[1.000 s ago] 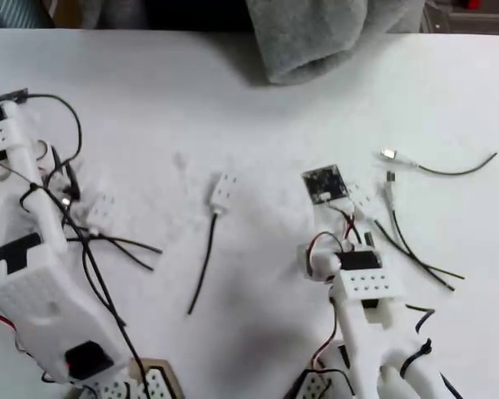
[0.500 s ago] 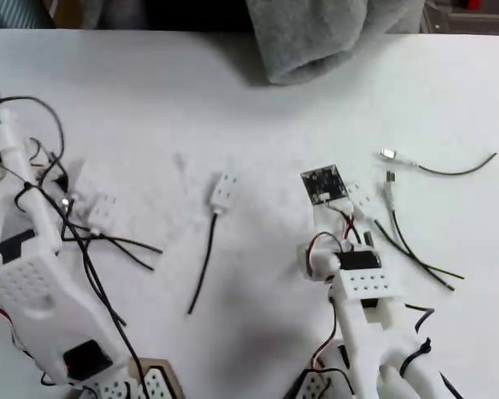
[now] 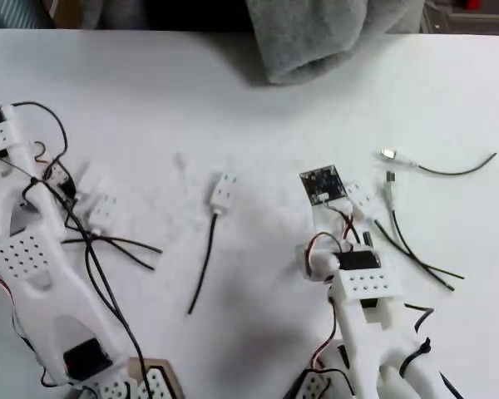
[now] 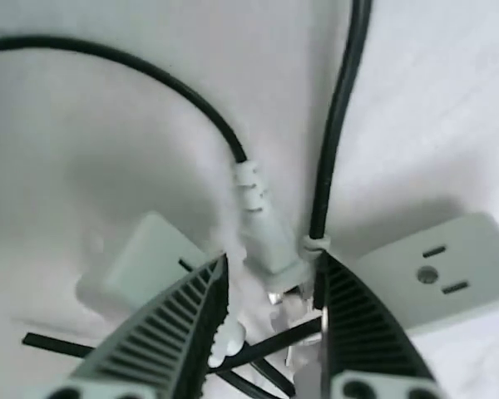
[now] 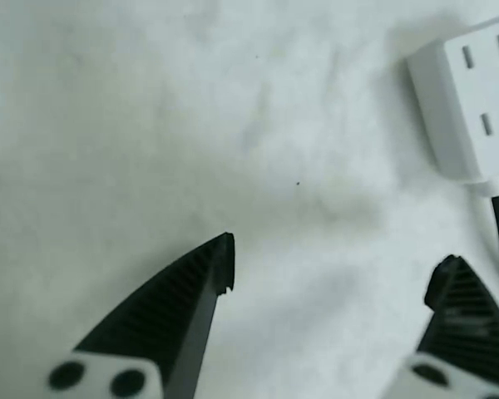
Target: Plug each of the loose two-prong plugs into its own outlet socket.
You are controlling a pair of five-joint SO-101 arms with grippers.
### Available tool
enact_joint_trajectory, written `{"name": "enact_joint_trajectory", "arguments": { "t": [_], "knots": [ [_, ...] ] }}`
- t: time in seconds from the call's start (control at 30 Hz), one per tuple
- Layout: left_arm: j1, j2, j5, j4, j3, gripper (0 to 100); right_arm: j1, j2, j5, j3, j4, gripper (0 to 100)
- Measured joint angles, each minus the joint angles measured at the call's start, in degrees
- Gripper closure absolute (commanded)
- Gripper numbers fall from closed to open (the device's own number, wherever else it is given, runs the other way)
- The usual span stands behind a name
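Where left gripper straddles plug, prongs hidden; right gripper agape.

A grey cloth lies bunched at the far edge of the white surface.

No lettering, number or sign is legible at the workbench. The face of the outlet socket shows only bare slots, and the dark circuit board carries no marking that can be made out.
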Motion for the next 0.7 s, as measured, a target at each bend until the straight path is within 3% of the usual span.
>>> {"name": "enact_joint_trajectory", "arguments": {
  "t": [0.17, 0.37, 0.47, 0.7],
  "knots": [
    [-1.4, 2.5, 0.0, 1.1, -2.4, 84, -0.3, 0.0, 0.0, 0.0, 0.0, 63.6],
    [-4.2, 3.9, -0.4, 1.2, -1.9, 98, -0.3, 0.0, 0.0, 0.0, 0.0, 63.6],
    [-4.6, 4.0, -4.2, 1.5, -2.7, 98, -0.2, 0.0, 0.0, 0.0, -0.1, 63.6],
    [-5.0, 4.3, -5.5, 1.9, -7.6, 98, -0.3, 0.0, 0.0, 0.0, -0.1, 63.6]
  ]
}}
